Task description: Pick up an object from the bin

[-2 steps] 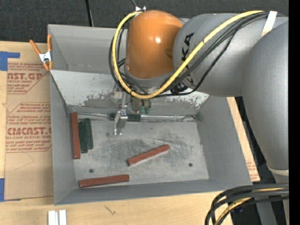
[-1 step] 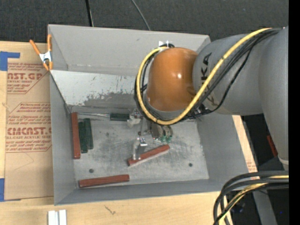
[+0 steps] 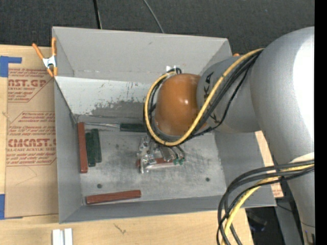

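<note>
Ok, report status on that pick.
Hand low at bin centre. Red bar, green bar side by side at left; second red bar at bottom. All apart from hand.

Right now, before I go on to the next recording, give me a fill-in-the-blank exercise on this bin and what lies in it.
1. Along the left wall of the grey metal bin, a long reddish-brown bar lies beside a shorter dark bar whose colour is ____.
2. A second reddish-brown bar lies along the bin wall at the ____ of the view.
3. The gripper is over the ____ of the bin floor, touching none of these bars.

Missing words: green; bottom; middle.
</note>
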You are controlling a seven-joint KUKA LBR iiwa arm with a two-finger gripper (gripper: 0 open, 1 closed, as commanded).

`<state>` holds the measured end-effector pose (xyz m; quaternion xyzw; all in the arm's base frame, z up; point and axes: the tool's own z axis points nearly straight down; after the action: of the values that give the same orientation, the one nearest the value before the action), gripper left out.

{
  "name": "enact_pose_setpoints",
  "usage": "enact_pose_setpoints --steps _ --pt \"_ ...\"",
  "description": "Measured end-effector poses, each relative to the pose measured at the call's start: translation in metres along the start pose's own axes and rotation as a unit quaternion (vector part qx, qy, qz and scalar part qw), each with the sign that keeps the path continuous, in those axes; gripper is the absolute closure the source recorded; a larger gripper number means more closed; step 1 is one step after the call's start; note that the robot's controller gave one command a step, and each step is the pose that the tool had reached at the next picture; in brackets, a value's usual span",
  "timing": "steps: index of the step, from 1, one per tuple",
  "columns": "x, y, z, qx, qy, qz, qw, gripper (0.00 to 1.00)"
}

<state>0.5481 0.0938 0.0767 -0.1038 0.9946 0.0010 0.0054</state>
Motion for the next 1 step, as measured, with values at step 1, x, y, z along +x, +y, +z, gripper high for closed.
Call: enact_pose_setpoints --steps 1 --pt "0.0000 -0.0001 0.0000 0.000 0.0000 0.000 1.0000 1.00"
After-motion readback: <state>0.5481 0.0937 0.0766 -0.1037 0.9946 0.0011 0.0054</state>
